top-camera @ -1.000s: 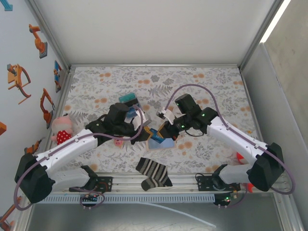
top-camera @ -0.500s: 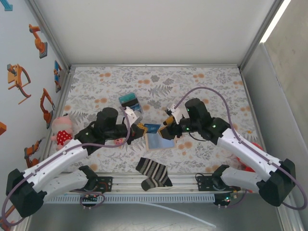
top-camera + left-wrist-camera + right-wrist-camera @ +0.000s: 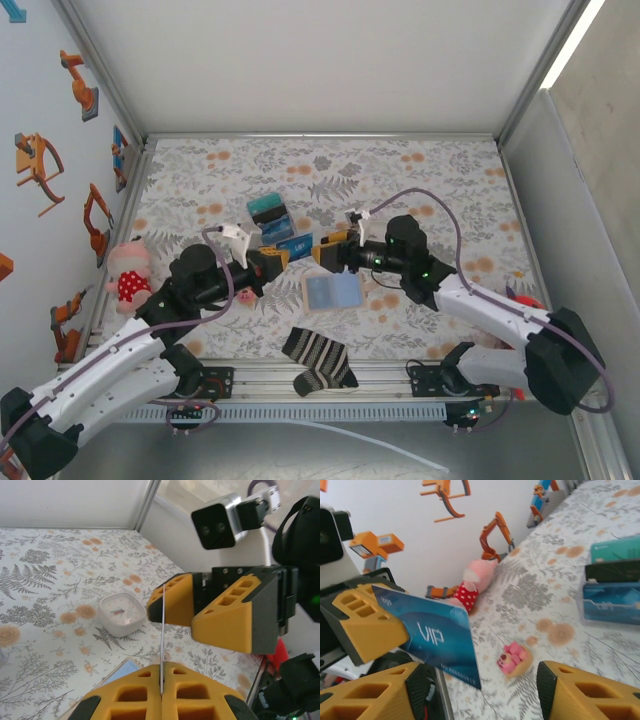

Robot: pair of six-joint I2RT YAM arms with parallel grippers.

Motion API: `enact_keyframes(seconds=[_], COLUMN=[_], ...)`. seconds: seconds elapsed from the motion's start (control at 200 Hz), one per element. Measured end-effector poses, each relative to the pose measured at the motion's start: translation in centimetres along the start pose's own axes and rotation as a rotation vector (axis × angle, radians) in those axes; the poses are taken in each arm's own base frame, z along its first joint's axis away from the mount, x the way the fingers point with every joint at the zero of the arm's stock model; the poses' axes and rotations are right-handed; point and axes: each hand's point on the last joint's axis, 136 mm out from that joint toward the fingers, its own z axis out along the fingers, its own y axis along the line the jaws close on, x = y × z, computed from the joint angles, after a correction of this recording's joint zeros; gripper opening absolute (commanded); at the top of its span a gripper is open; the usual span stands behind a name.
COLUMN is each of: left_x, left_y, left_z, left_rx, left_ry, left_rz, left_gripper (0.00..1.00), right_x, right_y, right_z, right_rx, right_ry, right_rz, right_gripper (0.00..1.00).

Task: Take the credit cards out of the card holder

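- While the left gripper (image 3: 278, 258) pinched a blue "VIP" credit card (image 3: 434, 634) edge-up between its pressed-together fingers (image 3: 200, 692), the right gripper (image 3: 322, 250) faced it at mid-table with its jaws spread.
- From the right wrist, the card's lower corner hung in the gap between the right gripper's fingers (image 3: 375, 695), close to the left-hand one and closed on by neither.
- From the left wrist, the card showed as a thin vertical line in front of the right gripper's farther fingertip.
- A white rounded-square clock (image 3: 121, 614) sat on the floral table (image 3: 420, 170) beyond the card, apart from both grippers.
- A small pink toy (image 3: 512, 658) lay on the table below the card, and a pink plush (image 3: 128, 270) leaned at the left wall.
- A striped sock (image 3: 318, 362) lay at the lower edge of the table, near the arm bases.
- The card holder (image 3: 332, 291) lay open and flat just below the two grippers, touched by neither; whether cards were inside it could not be told.
- A clear box (image 3: 272, 215) stood up-left of the grippers, holding teal, dark and blue card-like pieces.
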Motion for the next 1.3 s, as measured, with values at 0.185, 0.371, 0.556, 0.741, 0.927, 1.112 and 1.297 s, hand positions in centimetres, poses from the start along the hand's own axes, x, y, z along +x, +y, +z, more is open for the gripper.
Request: enact_keyframes(seconds=[0.185, 0.371, 0.556, 0.741, 0.927, 1.112, 1.297], left_x=[-0.6, -1.0, -1.0, -0.9, -4.5, -5.8, -2.9], left_y=[-0.6, 0.5, 0.5, 0.8, -0.4, -1.2, -0.8], left_z=[0.2, 0.1, 0.1, -0.7, -2.9, -2.5, 0.6], left_rx=[0.039, -0.005, -0.007, -0.067, -0.115, -0.121, -0.071], left_ry=[-0.039, -0.075, -0.075, -0.012, -0.010, 0.096, 0.303], left_rz=[-0.055, -0.086, -0.090, -0.008, 0.150, 0.256, 0.277], left_gripper=[0.00, 0.13, 0.49, 0.62, 0.62, 0.62, 0.58], right_x=[-0.1, -1.0, -1.3, -1.5, -0.8, -0.5, 0.3], right_y=[0.5, 2.0, 3.7, 4.3, 4.2, 4.6, 4.9], right_z=[1.4, 1.2, 0.9, 0.4, 0.0, -0.7, -1.2], right_rx=[-0.090, -0.162, -0.221, -0.227, -0.177, -0.154, -0.146], right_ry=[0.001, -0.012, -0.013, -0.016, 0.047, 0.093, 0.146], right_rz=[0.045, 0.029, 0.006, -0.015, -0.042, -0.085, -0.104], right_gripper=[0.29, 0.00, 0.00, 0.00, 0.00, 0.00, 0.00])
